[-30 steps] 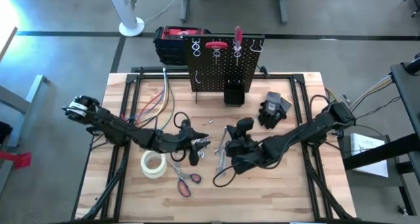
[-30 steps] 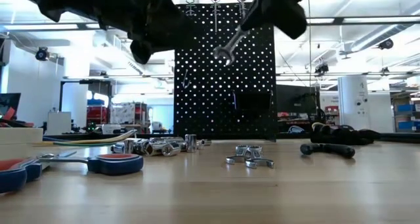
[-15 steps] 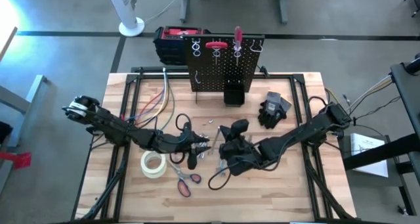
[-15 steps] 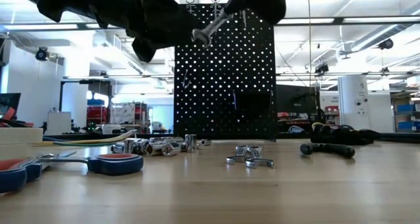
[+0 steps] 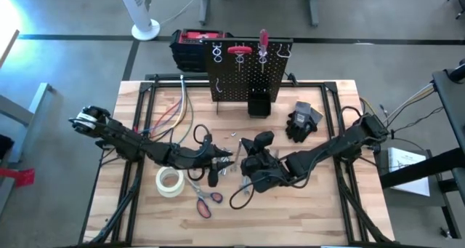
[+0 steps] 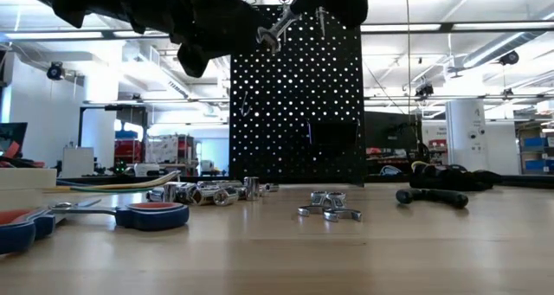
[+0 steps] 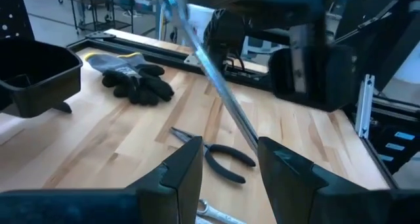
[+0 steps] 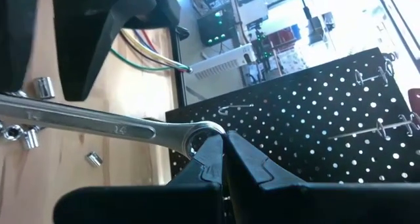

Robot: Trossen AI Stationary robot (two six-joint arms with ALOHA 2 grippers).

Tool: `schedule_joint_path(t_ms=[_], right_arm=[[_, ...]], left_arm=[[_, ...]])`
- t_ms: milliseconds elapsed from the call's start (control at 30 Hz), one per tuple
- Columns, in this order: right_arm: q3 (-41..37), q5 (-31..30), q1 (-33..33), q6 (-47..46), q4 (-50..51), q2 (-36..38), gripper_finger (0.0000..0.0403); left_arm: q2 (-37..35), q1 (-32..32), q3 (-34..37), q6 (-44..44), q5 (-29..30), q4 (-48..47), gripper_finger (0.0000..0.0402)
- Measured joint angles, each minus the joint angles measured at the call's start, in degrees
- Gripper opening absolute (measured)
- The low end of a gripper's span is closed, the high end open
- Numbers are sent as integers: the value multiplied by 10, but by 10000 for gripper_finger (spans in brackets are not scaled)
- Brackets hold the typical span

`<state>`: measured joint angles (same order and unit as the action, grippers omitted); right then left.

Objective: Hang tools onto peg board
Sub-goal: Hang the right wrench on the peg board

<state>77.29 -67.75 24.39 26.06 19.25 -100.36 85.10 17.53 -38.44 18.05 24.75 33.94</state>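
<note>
My right gripper [image 5: 248, 166] is shut on a silver wrench [image 6: 273, 31], held high above the middle of the table; the wrench also shows in the right wrist view [image 8: 98, 122]. My left gripper [image 5: 221, 161] [image 7: 226, 168] is open just left of it. In the left wrist view the wrench's shaft [image 7: 216, 86] slants down toward the gap between my left fingers; I cannot tell whether it touches them. The black peg board [image 5: 243, 77] stands at the far edge with a red-handled tool [image 5: 263, 38] and a red clamp-like tool [image 5: 240, 51] on its hooks. My right gripper pinches the wrench's ring end [image 8: 197, 137] between its two fingertips. The shaft sticks out sideways, across the fingers, toward the table's near edge. The wrench is lifted clear of the table and tilted, its open-jaw end [image 6: 263, 41] lower.
On the table lie red-handled scissors [image 5: 205, 202], a white tape roll [image 5: 169, 181], black-handled pliers [image 7: 220, 157], small sockets [image 6: 208, 192] and small wrenches [image 6: 329, 208]. A black glove [image 5: 301, 122] lies at the right. A black bin [image 5: 259, 102] sits on the peg board; a red-and-black toolbox [image 5: 190, 48] stands behind it.
My right gripper has carried the wrench up and toward the table's left, closer to my left gripper. The wrench has stayed tilted, its open-jaw end lower.
</note>
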Motion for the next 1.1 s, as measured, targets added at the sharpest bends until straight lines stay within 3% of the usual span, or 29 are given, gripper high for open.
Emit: schedule_joint_path(t_ms=[533,800,1100], right_arm=[[-3,-14,-5,0,-3,0,0],[-3,-14,-17,-6,-17,0,0],[-3,-15,-17,-6,-17,-1,0]], left_arm=[[2,-15,0,21,2,11,137],[70,-32,-35,34,2,50,135],[124,-32,-80,10,3,43,64]])
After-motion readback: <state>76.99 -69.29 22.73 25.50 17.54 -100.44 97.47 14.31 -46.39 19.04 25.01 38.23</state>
